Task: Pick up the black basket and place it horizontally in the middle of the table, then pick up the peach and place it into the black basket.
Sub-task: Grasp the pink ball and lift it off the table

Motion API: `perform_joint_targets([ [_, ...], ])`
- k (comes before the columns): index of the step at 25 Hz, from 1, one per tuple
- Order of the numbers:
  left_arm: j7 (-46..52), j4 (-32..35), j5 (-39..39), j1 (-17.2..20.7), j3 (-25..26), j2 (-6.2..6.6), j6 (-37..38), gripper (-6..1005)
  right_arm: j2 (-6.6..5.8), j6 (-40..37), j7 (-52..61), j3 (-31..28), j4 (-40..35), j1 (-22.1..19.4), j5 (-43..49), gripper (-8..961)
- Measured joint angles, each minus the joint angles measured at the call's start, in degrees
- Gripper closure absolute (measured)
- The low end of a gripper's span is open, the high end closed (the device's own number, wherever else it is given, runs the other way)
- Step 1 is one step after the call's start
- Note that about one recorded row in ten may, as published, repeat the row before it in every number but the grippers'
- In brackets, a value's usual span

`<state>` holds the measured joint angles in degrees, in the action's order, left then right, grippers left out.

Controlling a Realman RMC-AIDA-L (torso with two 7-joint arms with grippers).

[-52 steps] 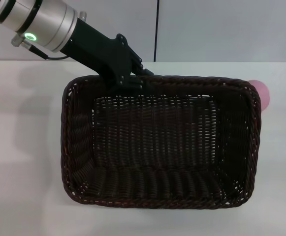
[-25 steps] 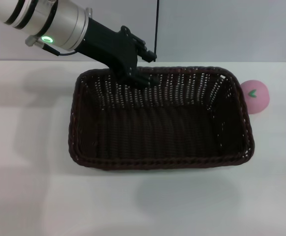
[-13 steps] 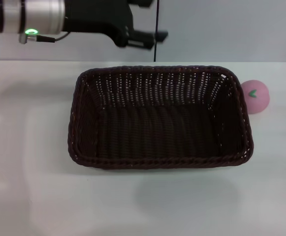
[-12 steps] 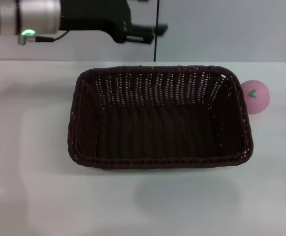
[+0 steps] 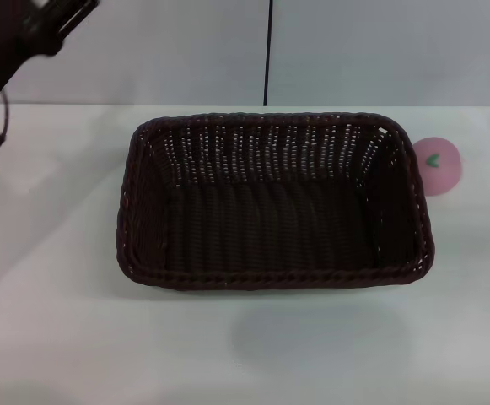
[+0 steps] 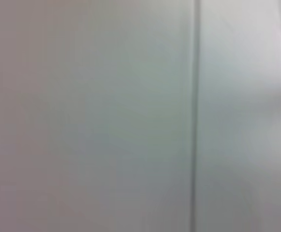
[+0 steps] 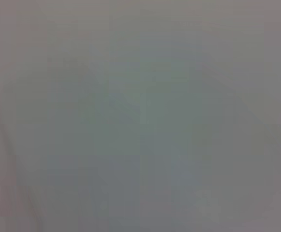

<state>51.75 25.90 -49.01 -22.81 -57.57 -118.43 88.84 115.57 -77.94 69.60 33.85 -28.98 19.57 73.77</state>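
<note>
Wicker black basket (image 5: pixel 274 202) now sits freed mid-table (image 5: pixel 245 354); the left gripper (image 5: pixel 34 34) has withdrawn to the far-left corner, its opening unreadable. Next likely: peach (image 5: pixel 438 164), just beside the basket's right rim.

**Woven wicker, smooth fruit, plain tabletop**

The black basket (image 5: pixel 274 202) is woven wicker, very dark, rough and ribbed, with a braided rim and open-weave sides that let light through. The peach (image 5: pixel 438 165) looks smooth, matt pink. The table (image 5: pixel 245 346) is a smooth, plain white surface with a faint sheen.
</note>
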Motion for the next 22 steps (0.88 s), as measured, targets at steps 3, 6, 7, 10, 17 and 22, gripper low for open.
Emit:
perform_joint_targets([
  [3, -1.31, -2.44, 1.53, 0.44, 0.05, 0.06, 1.20, 177, -2.05, -0.41, 18.90, -0.20, -11.41, 1.33, 15.62, 370],
  [6, -2.08, -5.63, 2.62, 2.34, -0.01, 0.17, 2.38, 180, -3.62, -4.25, 35.95, -0.91, -24.91, 5.19, 35.90, 370],
  [7, -2.08, -5.88, 2.63, 2.62, -0.07, 0.17, 2.42, 181, -3.62, -4.25, 35.95, -0.91, -24.91, 5.19, 35.90, 370],
  [10, -2.09, -6.73, 2.59, 3.06, -0.32, 0.15, 2.51, 184, -4.84, -8.38, 42.23, -0.84, -29.10, 9.54, 48.43, 370],
  [17, -1.79, -7.95, 2.19, 3.22, -0.46, 0.05, 2.67, 191, -4.08, -9.20, 46.29, -0.12, -29.61, 19.29, 71.86, 370],
  [22, -1.73, -9.08, 1.95, 3.16, -0.45, 0.04, 2.94, 197, -1.01, -4.65, 46.12, 4.60, -29.29, 21.29, 78.90, 371],
])
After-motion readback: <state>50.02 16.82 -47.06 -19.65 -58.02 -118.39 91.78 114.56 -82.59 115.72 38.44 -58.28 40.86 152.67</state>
